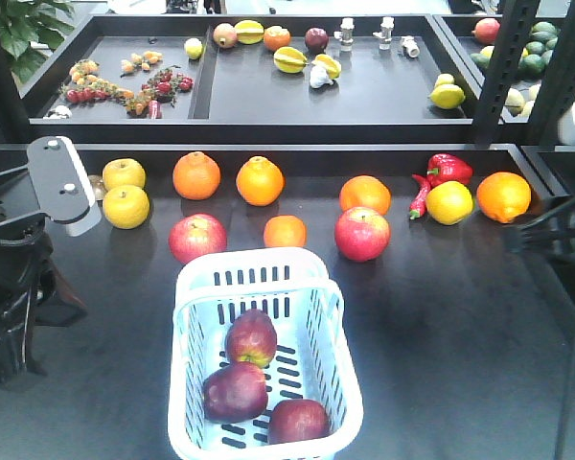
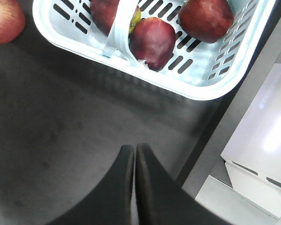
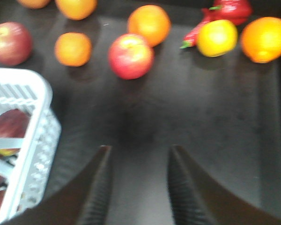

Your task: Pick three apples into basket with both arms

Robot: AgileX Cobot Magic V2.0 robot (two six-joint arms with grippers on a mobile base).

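Front: 3 apples [image 1: 252,337] in basket [image 1: 337,316]; wrist: left hand [image 2: 134,149] closed.

Basket [image 2: 187,79] cut off at the top edge in the left wrist view, only its near corner and one handle strap showing; cropped at the left edge in the right wrist view, all blurred there. Apples [image 2: 152,42] partly cut by the top edge, one half hidden behind the strap. Pinkish apple [image 2: 4,21] clipped at the top left corner. Left gripper [image 2: 135,154] seen only as fingertips, the rest off the bottom edge. Right gripper [image 3: 138,161] likewise truncated below, soft with blur. Right arm [image 1: 556,235] mostly beyond the front view's edge. Small items on the far shelf [image 1: 125,81] too tiny to identify.
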